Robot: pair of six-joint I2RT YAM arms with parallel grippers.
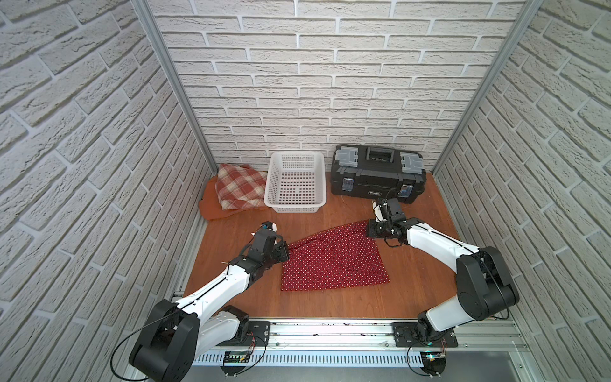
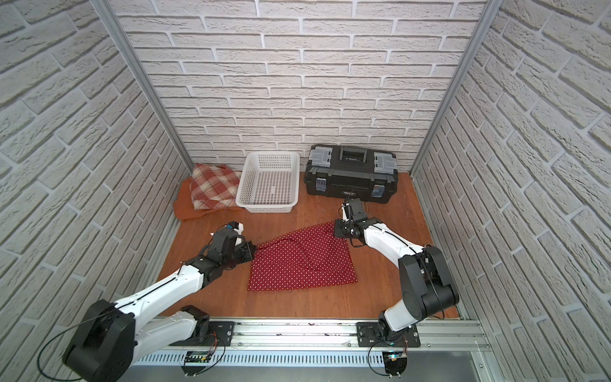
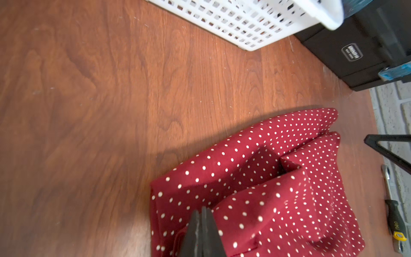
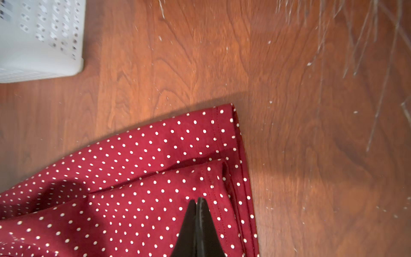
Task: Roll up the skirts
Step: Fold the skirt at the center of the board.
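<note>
- Three skirts are on my feeds, and the one being worked is the dark red polka-dot skirt (image 1: 334, 261) (image 2: 304, 261), lying mostly flat in the middle of the tabletop (image 1: 347, 301), between the two arms
- Its left end is a broad side edge with a blunt far corner, while the near edge lies straight and flat on the wood
- My left tool (image 1: 287, 248) sits at that blunt corner; on the left wrist feed the left tool (image 3: 202, 211) has its jaws pressed together with the dotted cloth (image 3: 278, 200) bunched in folds around the tips, so I read it as pinching the skirt
- My right tool (image 1: 373, 230) is down on the far right corner; on the right wrist feed the right tool (image 4: 196, 202) is also closed tight on the cloth (image 4: 144, 189), just inside the stitched hem
- The plaid skirt (image 1: 239, 187) lies on top of the rust-orange skirt (image 1: 211, 210) in the far left corner, both loose rather than rolled
- Just beside them stands the white mesh basket (image 1: 296, 155), and next to that, against the back wall, the black toolbox (image 1: 377, 175), lid shut
</note>
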